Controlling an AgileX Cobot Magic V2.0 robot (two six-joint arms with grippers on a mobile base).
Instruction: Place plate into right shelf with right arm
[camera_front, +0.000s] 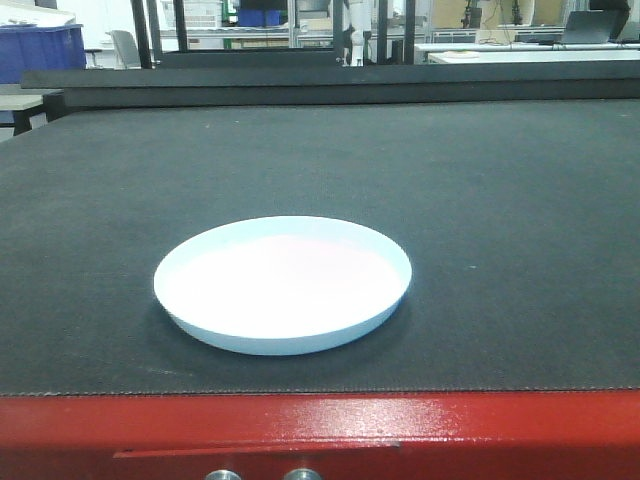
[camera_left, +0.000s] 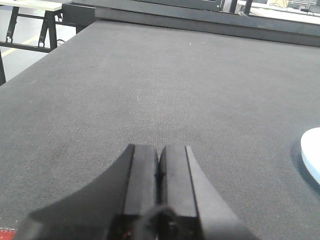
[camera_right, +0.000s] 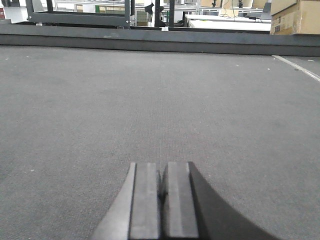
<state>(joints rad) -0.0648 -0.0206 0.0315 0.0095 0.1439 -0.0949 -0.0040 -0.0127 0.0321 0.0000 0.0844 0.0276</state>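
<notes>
My right claw (camera_right: 161, 169) and left claw (camera_left: 159, 152): both pressed together, holding nothing, low over the table (camera_front: 500, 170). The plate (camera_front: 283, 285) lies flat on the table, near its red front edge.

plate (camera_front: 283, 288): smooth, glossy white. tabletop (camera_front: 500, 180): matt dark-grey woven cloth, rough. front edge (camera_front: 450, 435): red painted metal, slightly pitted.
</notes>
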